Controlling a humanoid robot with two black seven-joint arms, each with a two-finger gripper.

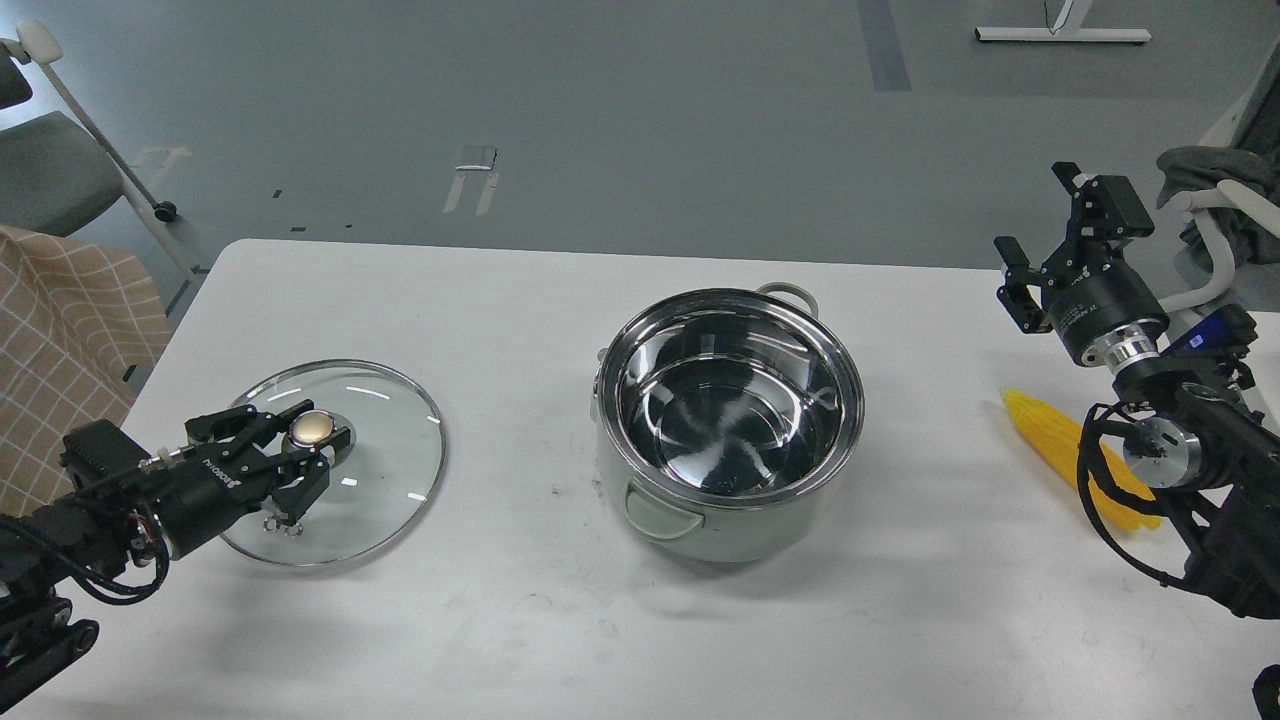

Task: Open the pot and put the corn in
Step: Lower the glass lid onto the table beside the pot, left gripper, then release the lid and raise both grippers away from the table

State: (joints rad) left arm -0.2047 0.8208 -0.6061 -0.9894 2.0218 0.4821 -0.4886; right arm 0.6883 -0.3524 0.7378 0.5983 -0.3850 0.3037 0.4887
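White tabletop carried everything: the left gripper was at the gold knob of the glass lid, which lay flat well apart from the pot, though I could not tell if it pinched the knob. The right gripper was spread and empty above the table's edge. The pot stood open, so the corn, lying near the right arm, seemingly needed grasping next.

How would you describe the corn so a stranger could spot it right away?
On the white table, look right of the steel pot, near the table's right edge. The corn lies flat there, partly behind the right arm. It is the only bright yellow thing, tapered with rows of kernels.
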